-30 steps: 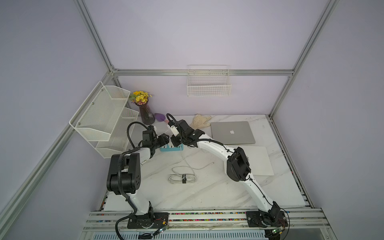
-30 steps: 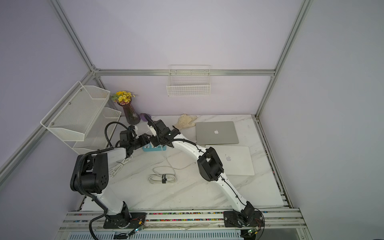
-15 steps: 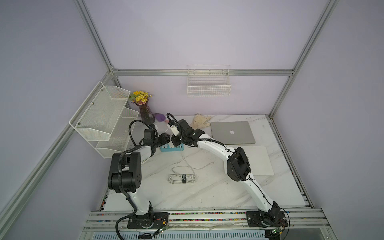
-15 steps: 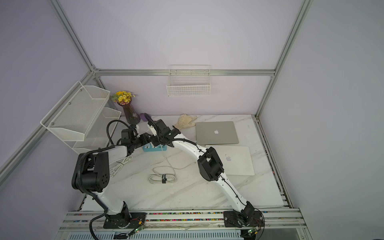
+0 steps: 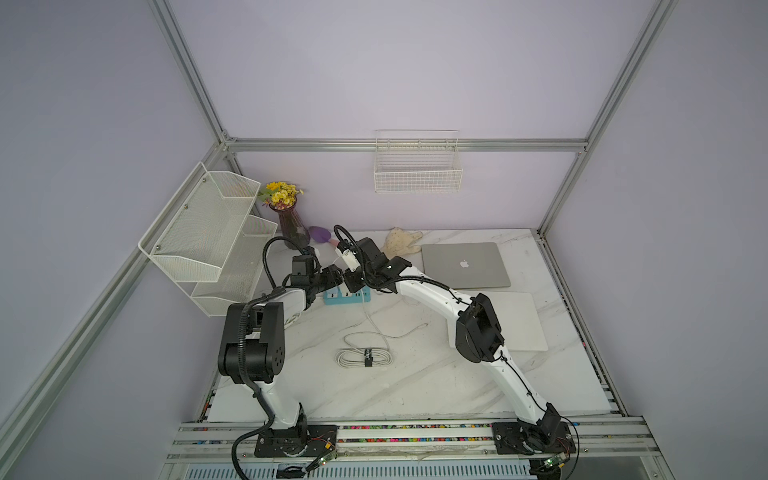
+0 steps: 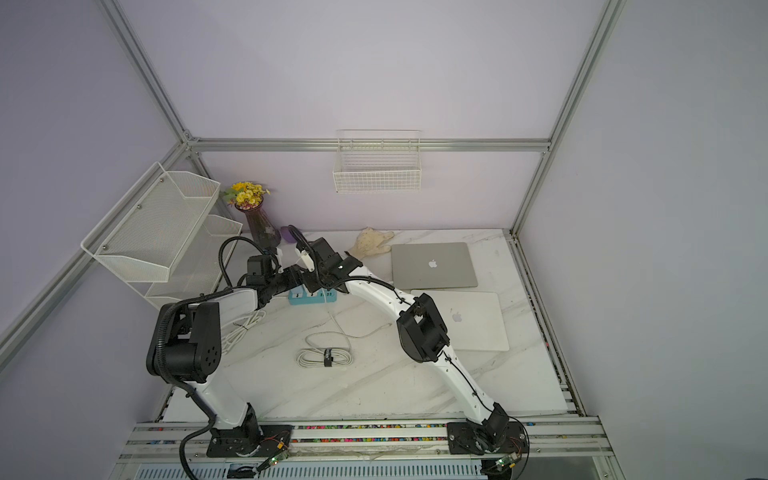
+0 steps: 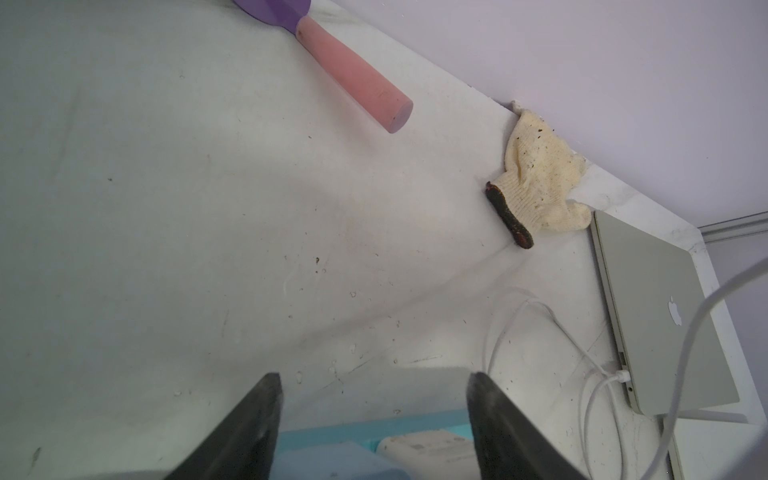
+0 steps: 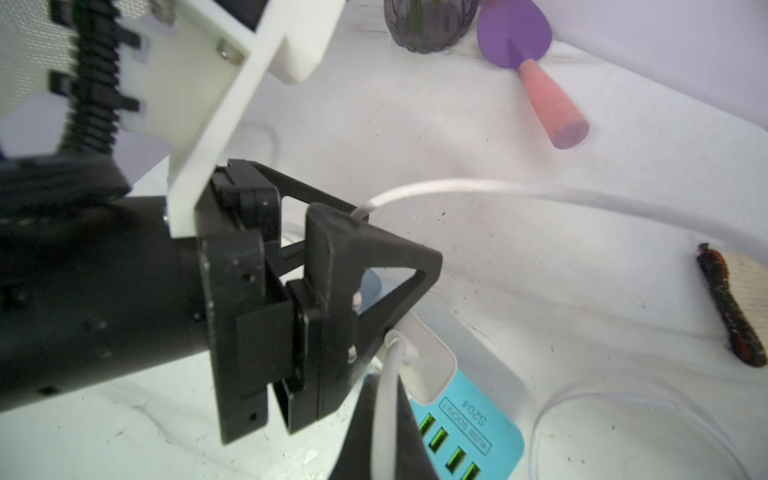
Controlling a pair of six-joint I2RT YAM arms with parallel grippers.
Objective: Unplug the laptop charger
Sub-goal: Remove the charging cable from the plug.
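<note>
The white laptop charger (image 8: 428, 361) is plugged into a blue power strip (image 5: 347, 296) (image 6: 311, 296) at the back of the table. My left gripper (image 7: 372, 376) is open. Its fingers (image 7: 257, 424) straddle the strip (image 7: 328, 432) and the charger (image 7: 424, 451). From the right wrist view, the left gripper (image 8: 332, 291) stands over the charger's end. My right gripper (image 8: 384, 415) is shut on the white charger cable (image 8: 386, 399), right beside the charger. In both top views the two grippers (image 5: 336, 276) (image 5: 353, 284) meet above the strip.
The cable's other end (image 7: 621, 376) is plugged into a closed silver laptop (image 5: 465, 264). A second laptop (image 5: 515, 320) lies nearer. A coiled cable (image 5: 365, 357), a knit glove (image 5: 401, 241), a purple-and-pink tool (image 7: 353, 75), a flower vase (image 5: 291, 224) and a mesh rack (image 5: 216, 241) surround the strip.
My left gripper has edged slightly toward the power strip and its jaws have narrowed a touch. The right arm has moved only slightly.
</note>
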